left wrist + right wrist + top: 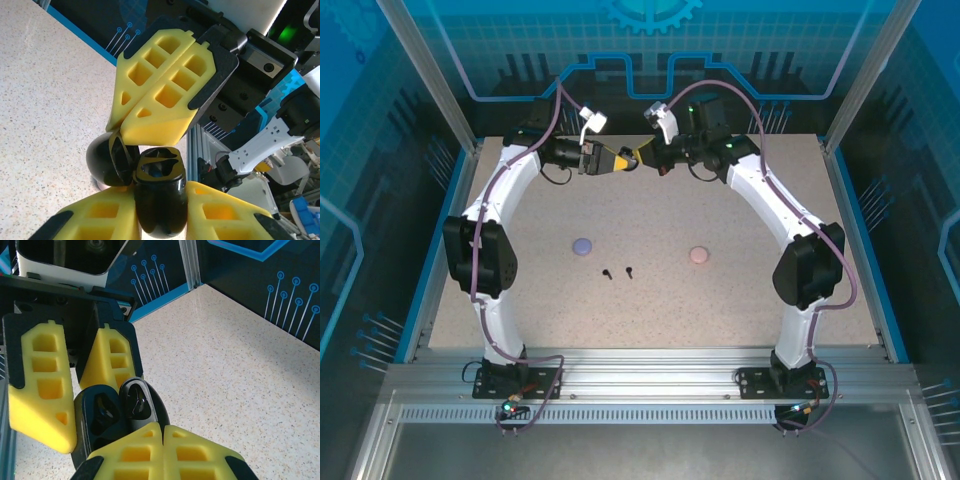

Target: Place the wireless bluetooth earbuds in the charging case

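An open black charging case [161,202] is held up over the far middle of the table, between the two grippers. My left gripper [160,200] is shut on its lower body, whose earbud sockets [159,167] face the camera. Its hinged lid [106,161] is swung open. My right gripper [163,428] is shut, its tips pinching the lid's [140,401] edge. From above, the left gripper [610,160] and the right gripper [642,155] meet tip to tip. Two black wireless bluetooth earbuds [607,273] [629,270] lie on the table nearer the arms.
A closed purple round case [582,245] lies left of the black earbuds and a closed pink round case [698,255] to their right. The speckled table [740,310] is framed by a blue rim and aluminium posts [432,75].
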Action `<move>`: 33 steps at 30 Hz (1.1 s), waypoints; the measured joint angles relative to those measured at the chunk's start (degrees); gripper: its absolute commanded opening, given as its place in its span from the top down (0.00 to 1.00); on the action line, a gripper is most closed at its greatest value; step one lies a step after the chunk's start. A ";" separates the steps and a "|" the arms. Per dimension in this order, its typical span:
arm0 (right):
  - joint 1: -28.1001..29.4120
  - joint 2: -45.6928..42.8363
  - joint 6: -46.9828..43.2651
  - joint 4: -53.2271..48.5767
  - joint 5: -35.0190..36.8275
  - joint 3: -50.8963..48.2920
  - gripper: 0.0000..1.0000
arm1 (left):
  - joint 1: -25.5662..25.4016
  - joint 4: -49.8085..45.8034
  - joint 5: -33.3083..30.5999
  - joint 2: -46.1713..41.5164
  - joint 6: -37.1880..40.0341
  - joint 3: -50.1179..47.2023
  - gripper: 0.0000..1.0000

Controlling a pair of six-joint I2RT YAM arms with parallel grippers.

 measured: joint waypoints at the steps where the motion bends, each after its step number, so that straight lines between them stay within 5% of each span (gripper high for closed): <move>1: 0.00 0.02 -0.09 -0.24 0.13 0.07 1.00 | 0.00 -0.04 0.00 0.02 0.46 0.00 0.86; 4: 0.11 0.20 -0.24 -1.03 0.39 0.63 0.98 | 0.00 -0.46 0.00 0.11 0.52 0.00 0.93; 9: 0.26 0.22 -0.11 -1.79 1.64 1.51 0.61 | 0.00 -0.63 0.02 0.11 0.74 0.00 1.00; 12: 0.33 0.13 0.74 -1.07 2.71 1.92 0.50 | -0.28 -0.42 -0.35 0.11 0.76 -0.04 1.00; 19: 1.73 -4.74 3.87 -0.74 5.60 -2.23 0.39 | -0.87 10.86 -3.28 -3.13 -4.68 -8.48 1.00; 33: 2.67 -34.58 14.10 2.12 14.93 -24.87 0.32 | -0.87 40.24 -11.04 -24.94 -20.59 -30.58 1.00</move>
